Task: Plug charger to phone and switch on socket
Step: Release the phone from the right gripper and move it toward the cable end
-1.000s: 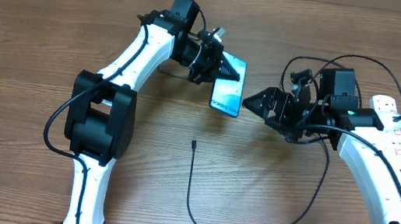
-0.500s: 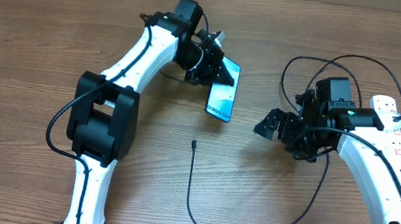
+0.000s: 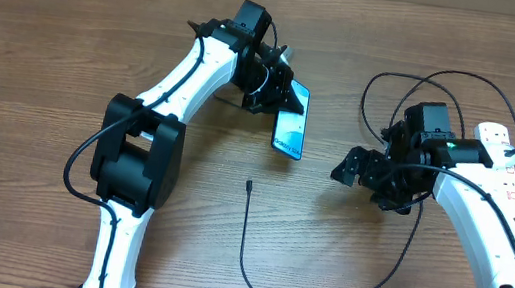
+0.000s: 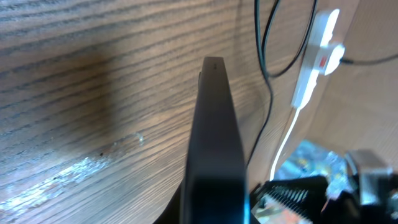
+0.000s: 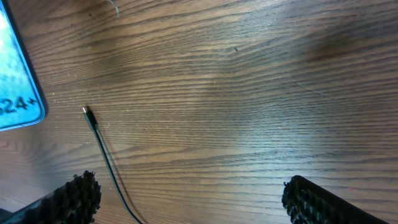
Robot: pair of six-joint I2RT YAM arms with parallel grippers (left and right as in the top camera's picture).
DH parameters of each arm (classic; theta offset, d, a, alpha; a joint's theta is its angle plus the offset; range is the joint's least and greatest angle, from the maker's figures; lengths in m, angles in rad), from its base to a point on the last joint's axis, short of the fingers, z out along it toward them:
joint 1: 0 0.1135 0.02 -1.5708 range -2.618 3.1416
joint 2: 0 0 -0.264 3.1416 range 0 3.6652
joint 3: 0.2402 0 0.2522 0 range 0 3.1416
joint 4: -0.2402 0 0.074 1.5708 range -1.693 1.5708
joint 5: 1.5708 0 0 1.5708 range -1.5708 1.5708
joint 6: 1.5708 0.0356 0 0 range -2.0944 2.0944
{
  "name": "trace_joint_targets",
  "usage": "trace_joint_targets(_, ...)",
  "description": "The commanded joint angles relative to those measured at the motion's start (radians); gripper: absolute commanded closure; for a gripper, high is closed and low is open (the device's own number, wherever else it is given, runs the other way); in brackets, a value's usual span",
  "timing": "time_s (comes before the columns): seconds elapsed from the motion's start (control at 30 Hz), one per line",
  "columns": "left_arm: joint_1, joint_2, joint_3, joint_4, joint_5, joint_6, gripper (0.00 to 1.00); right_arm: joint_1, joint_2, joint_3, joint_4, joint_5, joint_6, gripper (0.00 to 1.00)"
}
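A second ago the right gripper (image 3: pixel 347 165) sat close to the phone's near end. It has since drawn back to the right and a little nearer, and now hovers well apart from the phone (image 3: pixel 291 123). The phone is in much the same place, its lit screen tilted. The left gripper (image 3: pixel 281 85) is clamped shut on its far end, and the left wrist view shows the phone edge-on (image 4: pixel 214 137).

The right gripper's fingers (image 5: pixel 78 194) stand wide apart with nothing between them. The charger (image 3: pixel 244 253) lies loose on the table (image 3: pixel 48 54). Its plug tip (image 3: pixel 248 185) is near the phone's near end, touching neither the phone nor any finger. In the right wrist view the tip (image 5: pixel 86 112) lies just beyond the left-hand finger. The socket (image 3: pixel 499 148) lies at the far right, beyond the right arm.
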Motion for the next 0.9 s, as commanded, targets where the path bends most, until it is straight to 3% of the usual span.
trace_joint_targets(0.0,0.006,-0.016,0.005,0.034,0.023,-0.124,0.96,0.004,-0.005,0.005,0.001,0.013,-0.008,0.05)
trace_joint_targets(0.23,-0.003,-0.016,0.005,0.075,-0.121,-0.127,0.96,0.004,-0.005,0.005,0.016,0.013,-0.008,0.07)
trace_joint_targets(0.4,-0.016,-0.016,0.005,0.113,-0.249,-0.129,0.96,0.004,-0.005,0.005,0.027,0.011,0.000,0.17)
trace_joint_targets(0.47,-0.015,-0.016,0.005,0.157,-0.247,-0.143,0.96,0.004,-0.005,0.005,0.019,0.011,0.003,0.23)
trace_joint_targets(0.63,-0.016,-0.016,0.005,0.230,-0.217,-0.178,0.96,0.017,-0.005,0.005,0.000,0.009,0.011,0.25)
trace_joint_targets(0.87,0.010,-0.016,0.005,0.214,-0.016,-0.010,0.96,0.110,-0.005,0.005,0.018,0.014,0.026,0.36)
